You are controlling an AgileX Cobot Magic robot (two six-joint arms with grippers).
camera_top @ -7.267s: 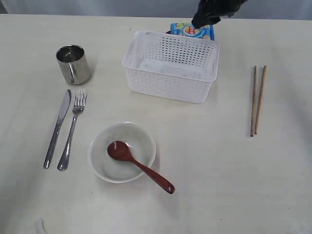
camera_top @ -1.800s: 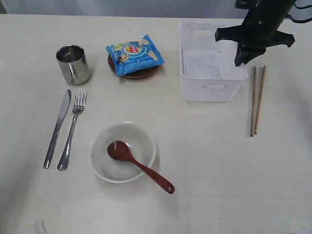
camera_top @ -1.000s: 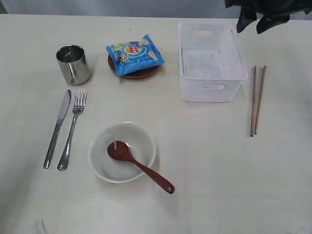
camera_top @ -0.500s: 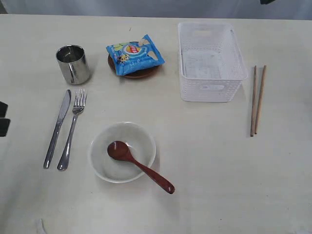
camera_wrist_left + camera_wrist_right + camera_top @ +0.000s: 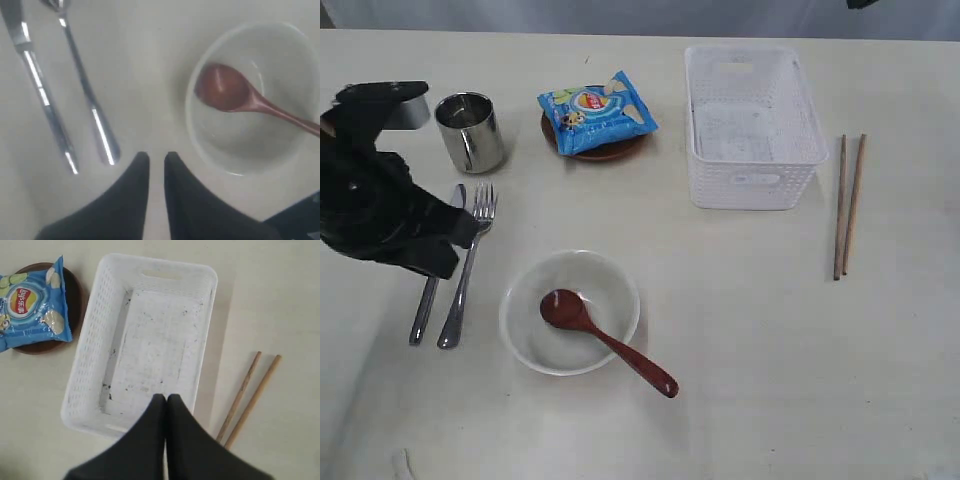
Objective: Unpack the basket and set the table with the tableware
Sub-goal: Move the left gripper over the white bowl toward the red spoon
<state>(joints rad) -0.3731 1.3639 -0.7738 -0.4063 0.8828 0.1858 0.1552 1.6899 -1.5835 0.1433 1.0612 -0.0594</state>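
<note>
**Exterior view: tableware laid out on bench, basket standing at far right**

Exterior view: the white basket (image 5: 755,182) stood upright on the cream bench (image 5: 770,350), its bare floor showing, with two wooden chopsticks (image 5: 840,205) lying side by side just to its right. A blue chip bag (image 5: 597,108) rested on a small brown plate (image 5: 610,152) to the basket's left. Further left stood a steel cup (image 5: 470,132). Below it lay a knife (image 5: 420,310) and a fork (image 5: 465,270), parallel and close together. The dark left arm (image 5: 380,200) hung over the upper part of the knife, beside the fork. A reddish-brown spoon (image 5: 610,345) sat with its head inside the white bowl (image 5: 605,285) and its handle sticking out over the rim.

Left wrist view: the left jaws stood a narrow slit apart, grasping nothing, above bare bench between the fork (image 5: 90,100) and the bowl (image 5: 280,150). The knife (image 5: 42,95) lay on the far side of the fork, and the spoon (image 5: 227,90) rested in the bowl.

Right wrist view: the right jaws were clenched tight together, holding nothing, high over one short wall of the basket (image 5: 90,340). The chip bag (image 5: 30,305) on its plate (image 5: 75,295) lay to one side of the basket, and the chopsticks (image 5: 236,400) to the other.
</note>
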